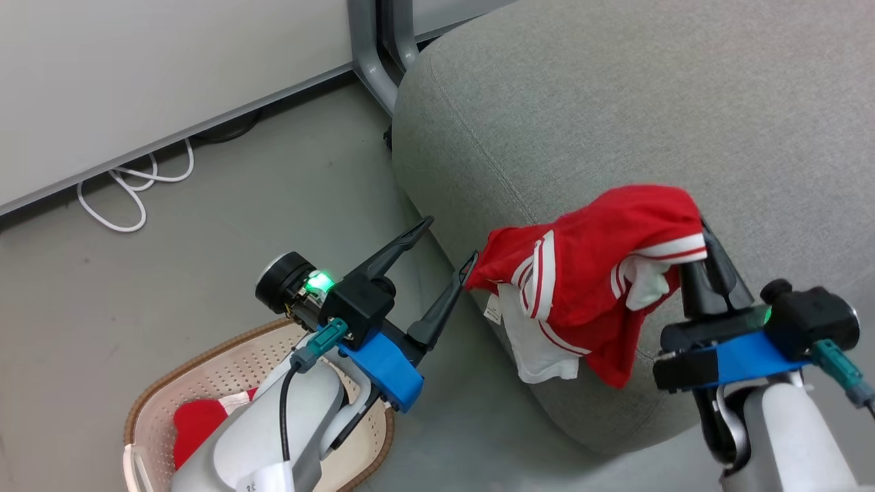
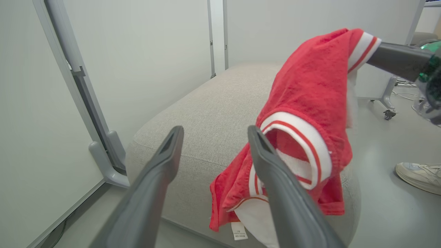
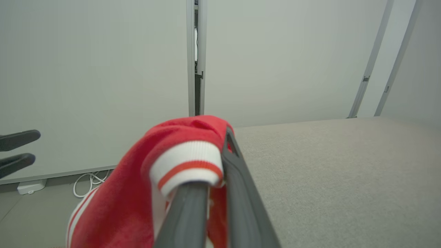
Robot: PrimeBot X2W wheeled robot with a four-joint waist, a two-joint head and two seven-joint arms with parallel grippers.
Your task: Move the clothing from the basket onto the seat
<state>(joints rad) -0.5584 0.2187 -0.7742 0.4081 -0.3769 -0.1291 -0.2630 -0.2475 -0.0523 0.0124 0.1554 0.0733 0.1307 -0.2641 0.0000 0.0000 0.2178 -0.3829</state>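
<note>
- Grippers, what are they doing?
- Right gripper [image 1: 709, 260] is pinching the red garment [image 1: 601, 273] at a white-striped cuff, with both fingers pressing together on the fabric. Left gripper [image 1: 452, 238] is standing spread wide and carrying nothing. One of its fingertips is sitting right at the garment's left edge; I cannot tell if it is touching.
- Garment is sitting where?
- It's hanging from the right gripper over the near left corner of the seat [image 1: 615, 102]. The gripped end is riding above the cushion top. The white lining and a tag are trailing down along the cushion's side. I cannot tell how much is actually resting on the cushion.
- Basket?
- Basket [image 1: 232, 369] is sitting on the floor [image 1: 205, 239] off the seat's left side, with the left forearm covering part of it. A second red piece [image 1: 195, 420] is lying inside, toward the basket's left wall.
- Anything else showing?
- A white cable [image 1: 130, 191] is looping on the floor along the wall. In the left wrist view, a pale shoe [image 2: 418, 174] is resting on the floor beyond the seat.
</note>
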